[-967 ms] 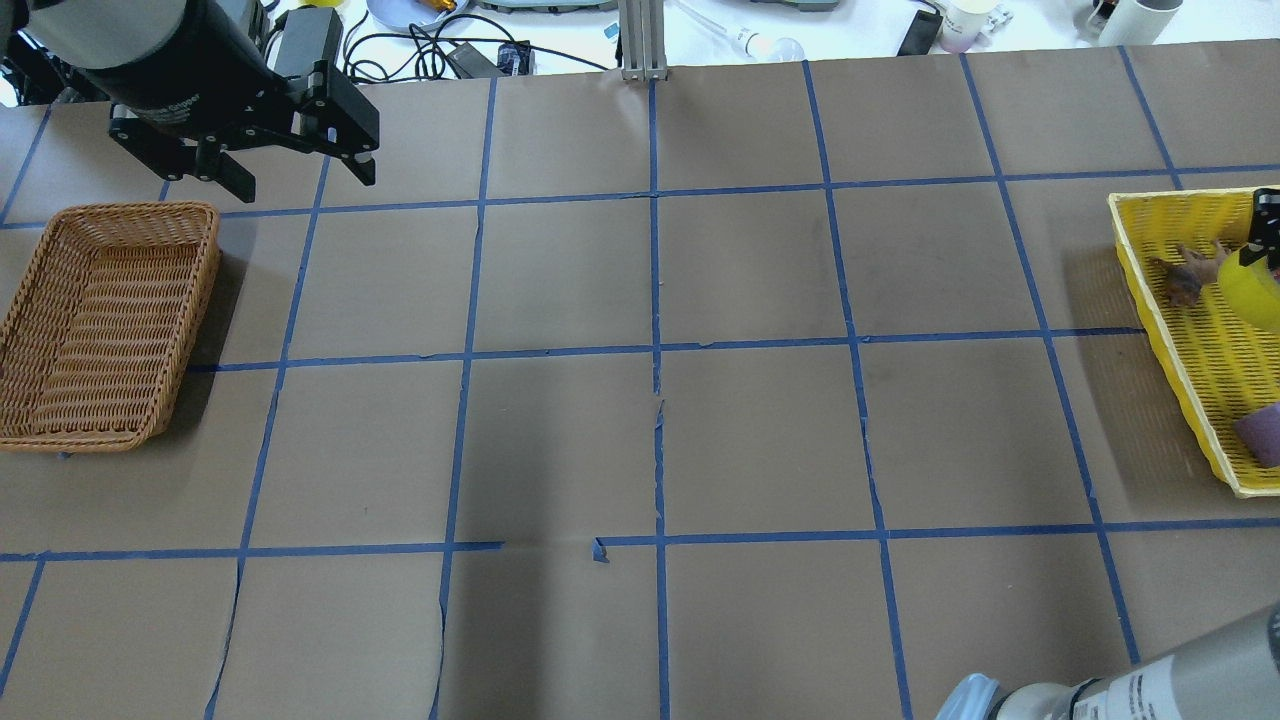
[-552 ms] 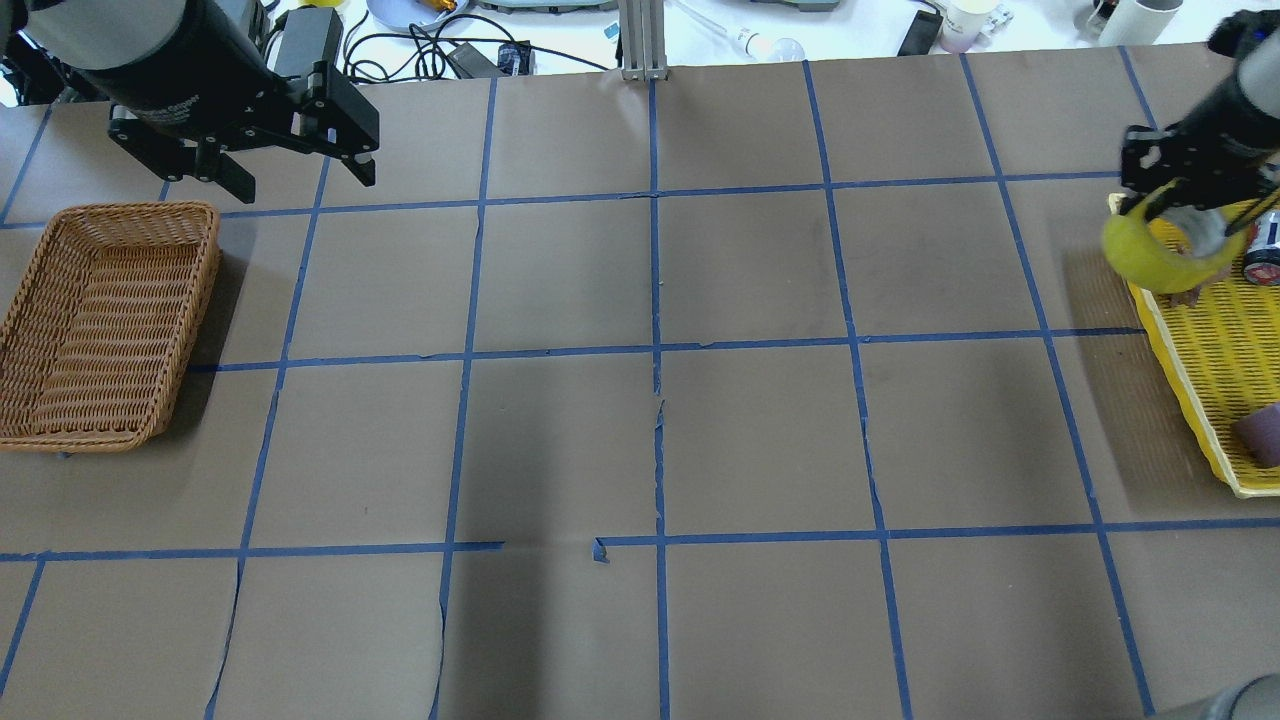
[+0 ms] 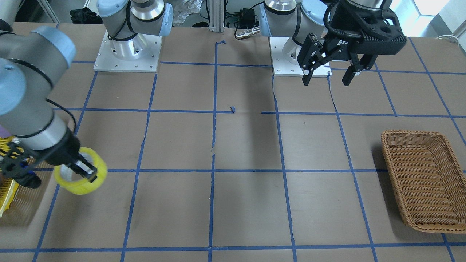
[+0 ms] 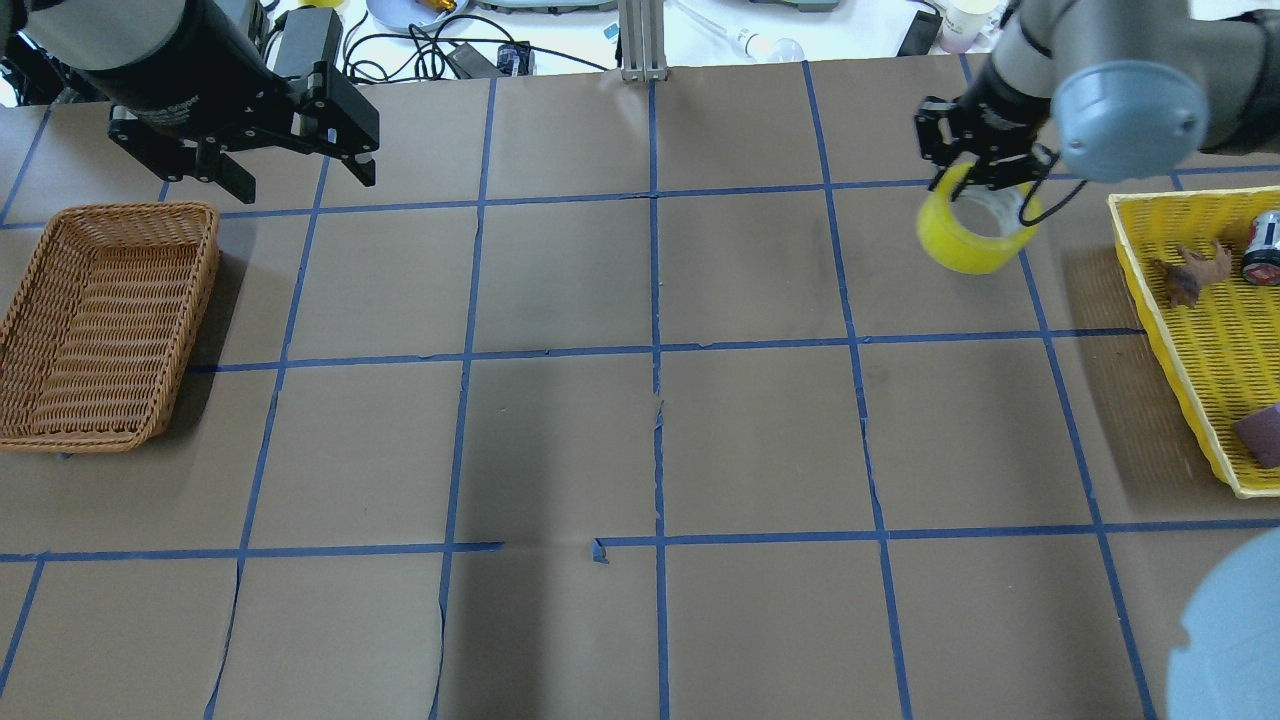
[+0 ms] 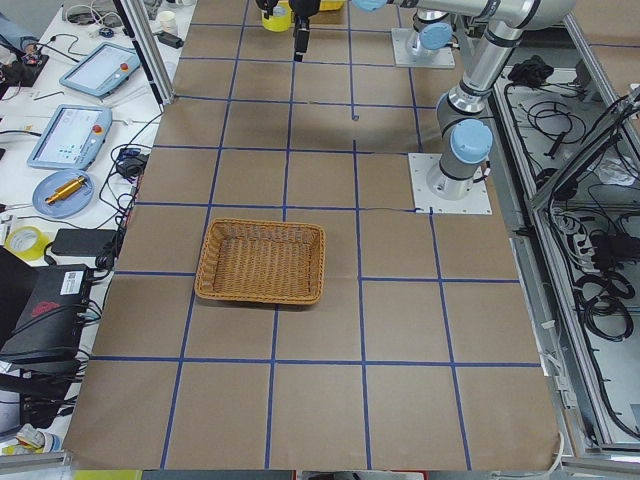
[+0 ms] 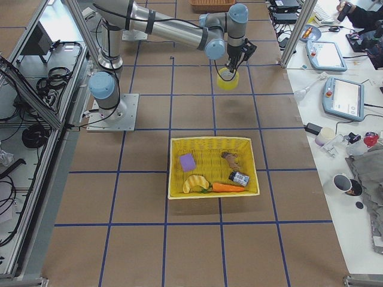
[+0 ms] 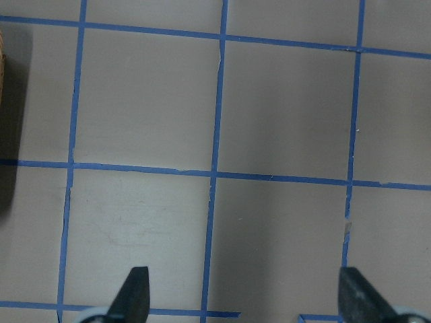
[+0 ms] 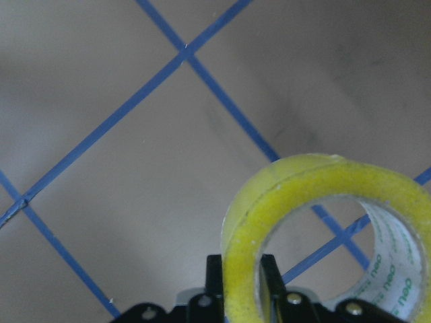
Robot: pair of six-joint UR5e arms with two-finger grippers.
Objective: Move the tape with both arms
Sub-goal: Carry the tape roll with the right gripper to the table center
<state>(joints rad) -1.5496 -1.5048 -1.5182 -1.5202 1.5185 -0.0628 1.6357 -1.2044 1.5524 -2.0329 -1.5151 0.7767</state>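
The yellow tape roll (image 4: 962, 243) hangs in the air over the table, left of the yellow basket. My right gripper (image 4: 985, 185) is shut on the roll's wall, one finger inside the whitish core and one outside. The right wrist view shows the tape (image 8: 303, 202) pinched between the fingers (image 8: 214, 272). It also shows in the front view (image 3: 82, 182) and in the right side view (image 6: 228, 79). My left gripper (image 4: 300, 180) is open and empty, held high at the far left beyond the wicker basket (image 4: 130, 212); the left wrist view shows its spread fingertips (image 7: 135, 289) over bare table.
The yellow basket (image 4: 1160, 320) at the right edge holds a purple block (image 4: 1262, 432), a brown toy (image 4: 1190, 272) and a can (image 4: 1262, 248). The wicker basket holds nothing. Blue tape lines grid the brown table. Cables and devices lie beyond the far edge.
My right gripper has lifted the tape out of the yellow basket and carried it left over the table. The left arm has not moved.
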